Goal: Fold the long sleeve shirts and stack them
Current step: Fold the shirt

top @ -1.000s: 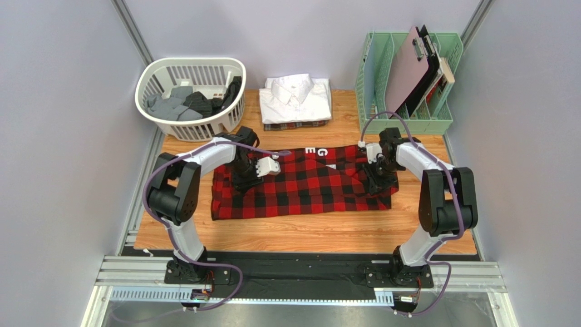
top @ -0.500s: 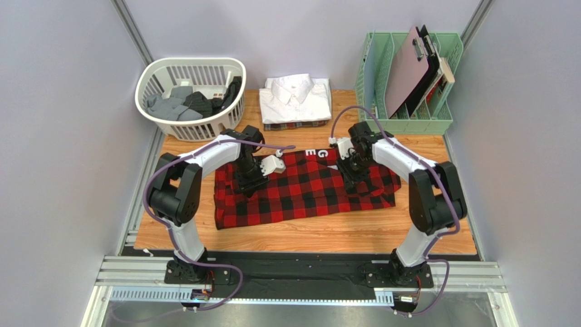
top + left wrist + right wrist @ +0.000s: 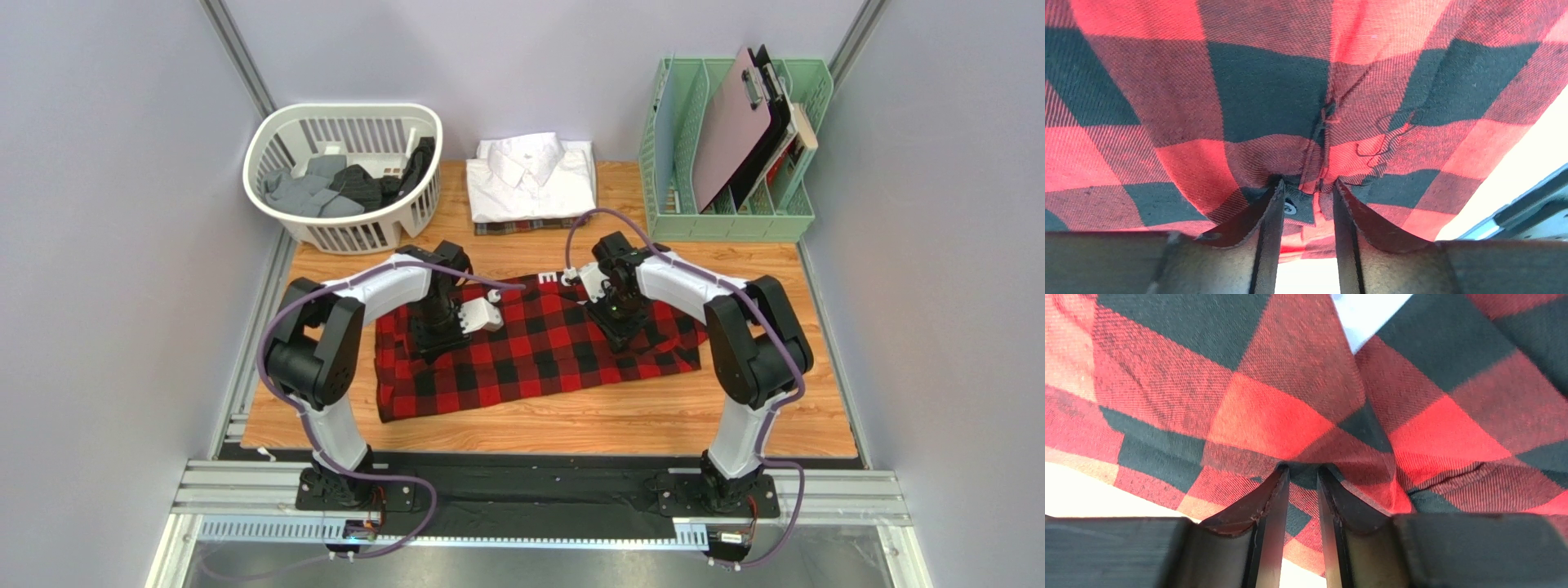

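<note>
The red-and-black checked flannel shirt [image 3: 540, 349] lies across the middle of the table, partly folded. My left gripper [image 3: 436, 333] is closing on a pinch of its cloth near the left end; the left wrist view [image 3: 1308, 190] shows a button placket between the fingers. My right gripper [image 3: 617, 321] is part open on the cloth near the upper right; the right wrist view [image 3: 1301, 474] shows the fabric bunched between the fingers. A folded plain white shirt [image 3: 534, 175] sits at the back on top of a dark plaid shirt [image 3: 528, 226], of which only an edge shows.
A white laundry basket [image 3: 344, 172] with dark and grey clothes stands at the back left. A green file rack [image 3: 736, 153] with clipboards stands at the back right. Grey walls close in both sides.
The right gripper has moved left and the left one slightly toward the front, with the flannel cloth in them. The right gripper has moved inward along the shirt, and the shirt's width and place are about the same.
</note>
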You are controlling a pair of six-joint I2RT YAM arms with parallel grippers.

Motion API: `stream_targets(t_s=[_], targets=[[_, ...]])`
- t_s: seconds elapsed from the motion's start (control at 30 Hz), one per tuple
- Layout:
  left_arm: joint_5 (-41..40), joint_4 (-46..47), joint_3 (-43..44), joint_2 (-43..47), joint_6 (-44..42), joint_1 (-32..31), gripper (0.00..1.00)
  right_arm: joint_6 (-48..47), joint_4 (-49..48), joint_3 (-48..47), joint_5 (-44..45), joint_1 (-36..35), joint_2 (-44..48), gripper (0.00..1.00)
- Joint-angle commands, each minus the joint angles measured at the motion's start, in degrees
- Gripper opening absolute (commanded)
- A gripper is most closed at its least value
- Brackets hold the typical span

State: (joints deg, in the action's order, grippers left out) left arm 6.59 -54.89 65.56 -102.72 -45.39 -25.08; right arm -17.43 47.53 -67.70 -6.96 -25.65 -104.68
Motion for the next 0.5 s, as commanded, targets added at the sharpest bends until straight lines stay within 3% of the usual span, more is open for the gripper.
stream_targets(t_s=[0.0,0.27,0.47], targets=[[-1.8,-2.5,-6.6,2.2,-3.4,0.0,0.38,-1.1,-4.2,-3.9,0.6,-4.5,-5.3,0.31],[0.4,-4.2,-11.0,3.8,-2.4,-0.1,0.34,-4.3,-2.1,-19.3,6.5,-8.4,-18.3,0.3],[4.2,-8.3,-6.5,2.7,-1.0,-2.8,0.32,-5.6,-1.4,-20.6,8.9,-5.4,-18.8,0.29]])
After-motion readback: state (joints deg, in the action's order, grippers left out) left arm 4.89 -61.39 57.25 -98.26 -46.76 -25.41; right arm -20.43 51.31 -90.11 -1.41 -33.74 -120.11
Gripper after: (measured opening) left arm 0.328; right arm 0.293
